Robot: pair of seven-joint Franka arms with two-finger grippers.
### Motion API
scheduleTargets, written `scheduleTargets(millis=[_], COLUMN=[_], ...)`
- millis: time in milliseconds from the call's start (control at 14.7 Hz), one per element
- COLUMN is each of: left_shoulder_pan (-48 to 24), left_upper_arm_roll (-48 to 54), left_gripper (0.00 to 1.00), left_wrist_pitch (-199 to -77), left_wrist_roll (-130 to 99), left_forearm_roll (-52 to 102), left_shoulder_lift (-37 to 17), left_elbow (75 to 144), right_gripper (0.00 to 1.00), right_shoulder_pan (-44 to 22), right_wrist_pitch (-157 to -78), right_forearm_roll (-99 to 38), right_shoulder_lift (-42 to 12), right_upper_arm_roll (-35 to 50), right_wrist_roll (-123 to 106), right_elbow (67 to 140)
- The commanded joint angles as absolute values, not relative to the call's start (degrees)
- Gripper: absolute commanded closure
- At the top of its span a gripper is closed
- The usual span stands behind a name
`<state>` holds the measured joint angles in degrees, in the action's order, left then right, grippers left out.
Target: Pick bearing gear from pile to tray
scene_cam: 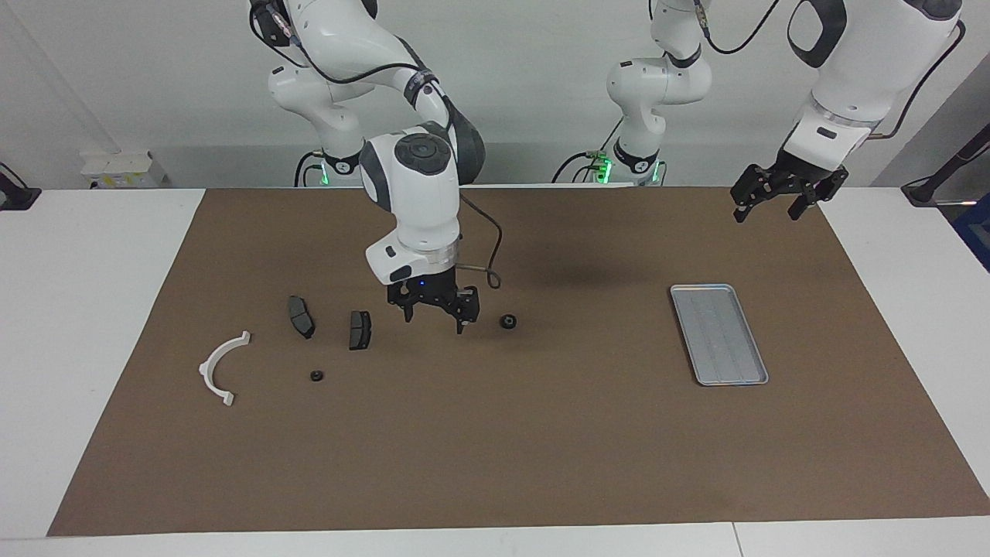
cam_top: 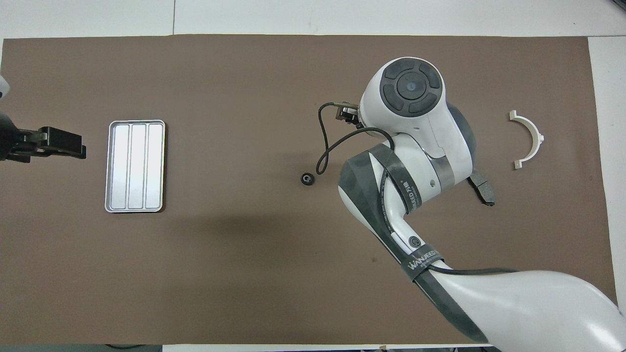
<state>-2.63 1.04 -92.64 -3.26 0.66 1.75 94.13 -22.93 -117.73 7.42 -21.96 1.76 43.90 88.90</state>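
Observation:
A small black bearing gear (scene_cam: 508, 322) (cam_top: 307, 179) lies alone on the brown mat, between the pile and the tray (scene_cam: 718, 334) (cam_top: 135, 166). My right gripper (scene_cam: 434, 321) hangs open and empty well above the mat, between that gear and the pile's closest brake pad (scene_cam: 360, 329). The pile also holds a second brake pad (scene_cam: 301, 316) (cam_top: 481, 188), a white curved bracket (scene_cam: 220, 367) (cam_top: 528, 139) and another small black round piece (scene_cam: 315, 376). The tray holds nothing. My left gripper (scene_cam: 766, 215) (cam_top: 80, 151) waits open, raised beside the tray toward the left arm's end.
The brown mat (scene_cam: 495, 464) covers most of the white table (scene_cam: 85, 309). In the overhead view the right arm (cam_top: 406, 161) hides one brake pad and the small black piece of the pile.

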Motion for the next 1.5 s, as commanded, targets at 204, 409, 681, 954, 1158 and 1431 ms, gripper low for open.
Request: scheduleTargets(millis=[204,409,681,954,1158,1431], left_shoulder_pan=[-6.40,-11.84,-19.58,-25.30,-29.35,-30.41], left_upper_arm_roll=[2.02,2.11,2.11,2.11,2.02,2.11], left_gripper=[0.00,0.00,0.00,0.00,0.00,0.00], left_wrist_pitch=[-101.59,-106.33,-111.16,-117.42,-117.07,-117.77], left_wrist_roll=[-10.36,-17.73,-26.95,-35.32,-42.52,-44.21], left_forearm_roll=[-0.26,-0.26,-2.62,-4.47,-8.95,-9.14], left_shoulder_lift=[7.82,5.90,-1.30,-7.72,-16.49,-20.04], left_elbow=[106.34,107.75,106.88,106.09,100.31,97.73], right_gripper=[0.00,0.00,0.00,0.00,0.00,0.00], right_shoulder_pan=[-19.69,-18.64,-15.40,-16.35,-15.56,-15.38], right_wrist_pitch=[-115.58,-116.63,-121.53,-119.01,-118.56,-118.48], right_forearm_roll=[7.03,3.10,1.76,1.06,1.05,0.97], right_shoulder_lift=[-20.74,-20.48,-21.18,-19.78,-19.51,-19.51], right_upper_arm_roll=[2.72,2.64,2.81,3.08,3.08,3.08], right_wrist_roll=[40.43,40.52,36.33,31.99,31.20,31.20], right_elbow=[89.30,89.30,89.11,88.68,88.68,88.68])
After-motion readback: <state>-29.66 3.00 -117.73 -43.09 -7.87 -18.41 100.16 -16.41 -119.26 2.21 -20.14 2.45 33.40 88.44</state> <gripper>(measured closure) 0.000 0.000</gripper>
